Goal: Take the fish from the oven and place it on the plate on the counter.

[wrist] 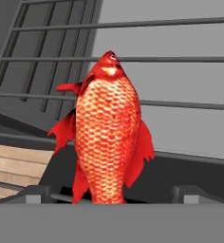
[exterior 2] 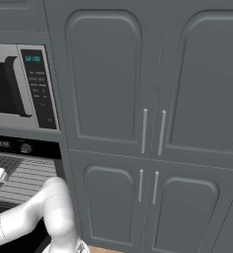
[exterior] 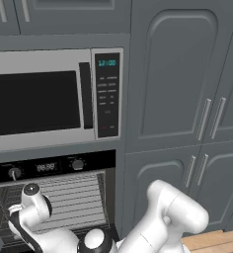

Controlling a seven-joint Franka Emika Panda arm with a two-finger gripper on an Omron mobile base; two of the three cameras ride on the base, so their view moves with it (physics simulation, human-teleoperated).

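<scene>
In the left base view the oven (exterior: 54, 197) stands open under the silver microwave (exterior: 49, 99), its grey cavity crossed by thin wire racks (exterior: 76, 195), the white arm reaching in. In the hand view the fish (wrist: 109, 137) lies on a rack, long axis running away from the camera, head far, tail near. Its body is glossy red-orange with a fine scale pattern and ragged red fins. The end effector (wrist: 111, 194) is spread wide, its dark tips flanking the tail, grasping nothing.

The fish (wrist: 109, 137) had a scaly, slightly glossy red-orange skin. The oven (exterior: 54, 197) racks looked like thin grey metal wire. The microwave (exterior: 44, 99) front was brushed silver metal with dark glass. The cabinet doors (exterior 2: 153, 99) were matt grey.
</scene>
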